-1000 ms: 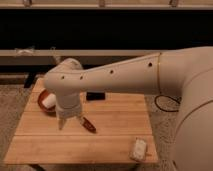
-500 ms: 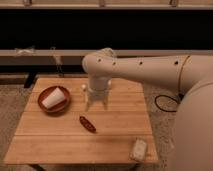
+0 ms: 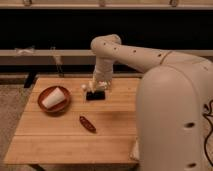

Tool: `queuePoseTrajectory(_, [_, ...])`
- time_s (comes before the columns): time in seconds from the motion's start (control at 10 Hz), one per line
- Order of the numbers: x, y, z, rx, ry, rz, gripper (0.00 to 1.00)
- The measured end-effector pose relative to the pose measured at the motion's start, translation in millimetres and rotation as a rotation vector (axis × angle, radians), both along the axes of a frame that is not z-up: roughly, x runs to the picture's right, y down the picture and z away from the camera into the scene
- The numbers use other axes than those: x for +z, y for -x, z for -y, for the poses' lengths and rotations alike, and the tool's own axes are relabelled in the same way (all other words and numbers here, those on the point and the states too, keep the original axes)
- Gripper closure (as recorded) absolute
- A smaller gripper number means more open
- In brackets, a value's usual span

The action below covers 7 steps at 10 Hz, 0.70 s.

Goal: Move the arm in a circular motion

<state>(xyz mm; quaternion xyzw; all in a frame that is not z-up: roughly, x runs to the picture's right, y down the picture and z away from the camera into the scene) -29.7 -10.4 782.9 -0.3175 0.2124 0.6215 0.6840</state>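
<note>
The cream-white arm [image 3: 150, 60] with small dark holes reaches from the right foreground over the wooden table [image 3: 55, 140]. Its narrow end points down at the table's far middle. The gripper [image 3: 93, 88] hangs well above a small black object [image 3: 95, 95] on the table top.
A red-brown bowl [image 3: 53, 99] holding a white cup lies at the table's left. A small dark red oblong item [image 3: 87, 124] lies near the table's middle. A pale object [image 3: 134, 150] at the front right is mostly hidden by the arm. A dark shelf wall [image 3: 55, 30] stands behind.
The arm's end has swung from the table's left front, near the bowl, to the right and back, now over the black object at the far middle.
</note>
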Motion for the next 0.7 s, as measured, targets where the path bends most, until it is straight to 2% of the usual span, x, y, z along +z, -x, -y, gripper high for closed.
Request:
queuePoseTrajectory(0.2, [21.4,31.5,23.7,-0.050,-0.026,0.020,0.35])
queuePoseTrajectory(0.3, [25.0,37.0,27.4,-0.067,-0.037,0.024,0.35])
queuePoseTrajectory(0.5, [25.0,65.1,24.8,-0.128,-0.068,0.051,0.35])
queuePoseTrajectory(0.7, [11.5,97.0,6.9,-0.187,-0.109,0.079,0.35])
